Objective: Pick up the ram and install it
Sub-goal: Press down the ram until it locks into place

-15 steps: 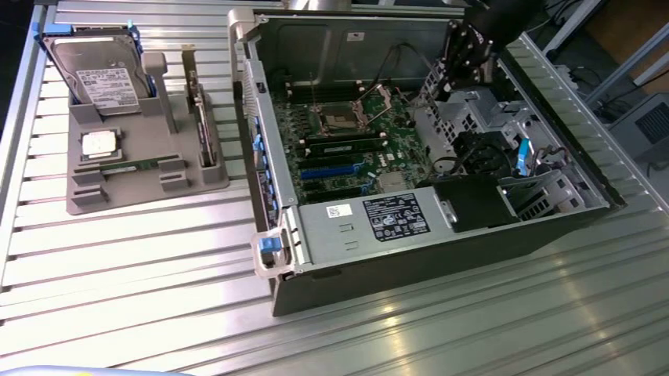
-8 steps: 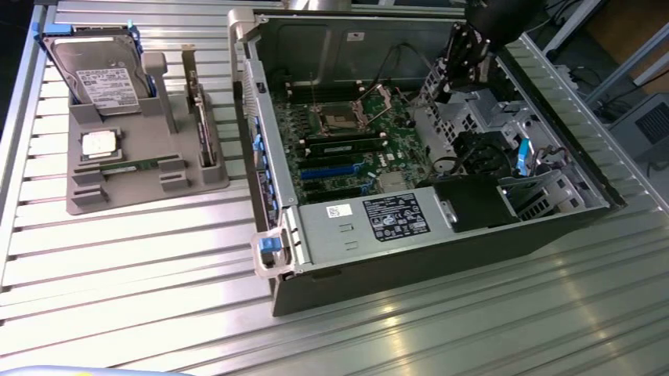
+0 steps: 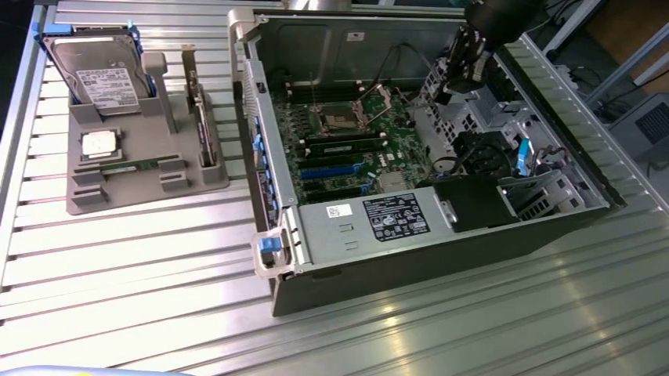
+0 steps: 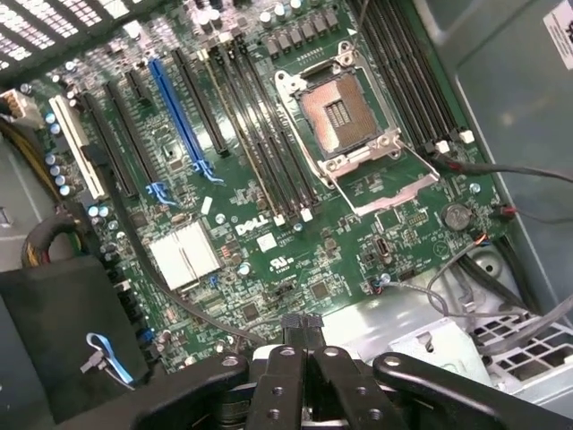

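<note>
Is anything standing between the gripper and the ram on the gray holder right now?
Yes. The gripper, shut, is inside the open computer case, while the ram lies on the gray holder outside it. The case wall on the exterior view's left and the upright expansion card on the holder stand between them.

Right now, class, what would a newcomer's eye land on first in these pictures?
The open computer case on the slatted metal table, its green motherboard exposed. The shut claw hangs inside the case, above the motherboard. On the exterior view's left, a grey holder keeps a hard drive and the ram.
</note>
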You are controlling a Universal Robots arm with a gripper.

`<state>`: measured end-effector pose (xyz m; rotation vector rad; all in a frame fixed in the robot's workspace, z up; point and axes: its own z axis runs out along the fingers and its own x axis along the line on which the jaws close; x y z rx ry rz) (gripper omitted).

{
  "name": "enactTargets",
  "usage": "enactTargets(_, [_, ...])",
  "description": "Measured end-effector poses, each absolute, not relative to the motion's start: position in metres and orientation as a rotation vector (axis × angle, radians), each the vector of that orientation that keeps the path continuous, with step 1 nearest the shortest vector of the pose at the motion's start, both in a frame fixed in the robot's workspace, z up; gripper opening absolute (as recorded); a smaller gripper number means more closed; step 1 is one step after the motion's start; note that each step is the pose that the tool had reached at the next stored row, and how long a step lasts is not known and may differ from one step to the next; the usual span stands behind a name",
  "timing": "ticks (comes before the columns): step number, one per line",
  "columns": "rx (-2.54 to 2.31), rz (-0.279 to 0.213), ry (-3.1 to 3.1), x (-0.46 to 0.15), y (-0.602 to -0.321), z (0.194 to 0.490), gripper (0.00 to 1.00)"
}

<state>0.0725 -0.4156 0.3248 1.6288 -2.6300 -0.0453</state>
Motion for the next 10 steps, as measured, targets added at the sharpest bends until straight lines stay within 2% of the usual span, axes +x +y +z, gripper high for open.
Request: enactTargets(10, [1.288, -0.052, -2.816, 0.0725, -0.4156, 0.3247, 0.10])
